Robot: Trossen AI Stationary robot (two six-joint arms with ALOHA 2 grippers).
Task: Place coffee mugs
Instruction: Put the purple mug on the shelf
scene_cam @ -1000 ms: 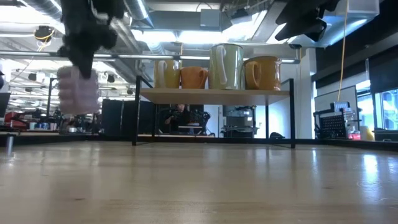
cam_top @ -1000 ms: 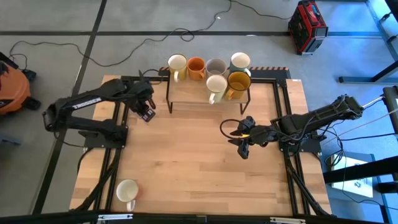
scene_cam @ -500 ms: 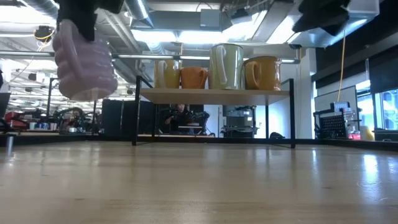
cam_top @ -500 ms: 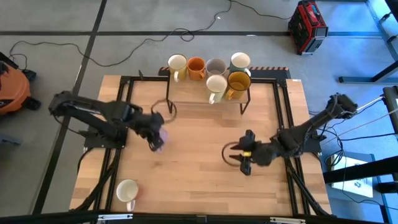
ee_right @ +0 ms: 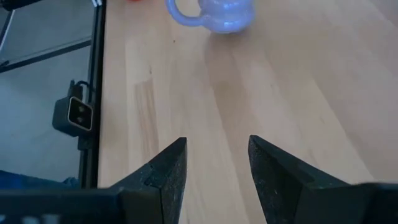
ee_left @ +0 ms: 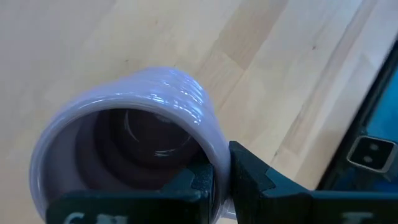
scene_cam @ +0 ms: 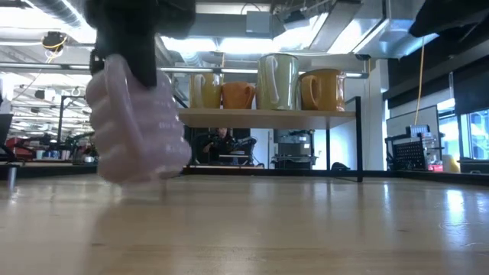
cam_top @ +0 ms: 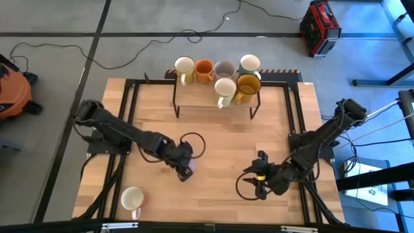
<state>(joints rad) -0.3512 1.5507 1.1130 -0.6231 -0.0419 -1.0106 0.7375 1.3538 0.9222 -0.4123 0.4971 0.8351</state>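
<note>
My left gripper (cam_top: 184, 166) is shut on the lilac mug (cam_top: 188, 172), low over the table's middle and toward its near edge; that mug fills the left of the low view (scene_cam: 137, 126). Six mugs stand on the rack (cam_top: 194, 98) at the far edge: cream (cam_top: 184, 66), orange (cam_top: 204, 70), grey-beige (cam_top: 224, 69), mint (cam_top: 250, 63), cream (cam_top: 225, 87) and amber (cam_top: 248, 84). Another cream mug (cam_top: 132, 197) stands at the near left corner. My right gripper (cam_top: 257, 185) hangs open over the near right of the table, to the right of the lilac mug (ee_right: 214, 12). My left gripper pinches the lilac mug's wall at the rim (ee_left: 214, 163), one finger (ee_left: 189, 183) inside the mug and the other (ee_left: 252, 177) outside. The fingers come from above. The mug hangs mouth up below them, its base at the tabletop; whether it touches the wood, I cannot tell.
The black-framed rack spans the middle of the far edge. Black rails run along the left and right sides of the table (cam_top: 213, 155). Bare wood lies between the two grippers and in front of the rack.
My left gripper has carried the lilac mug from beside the rack's left end toward the near edge and the table's middle, and down close to the wood. My right gripper has drawn back toward the near edge, staying open.
</note>
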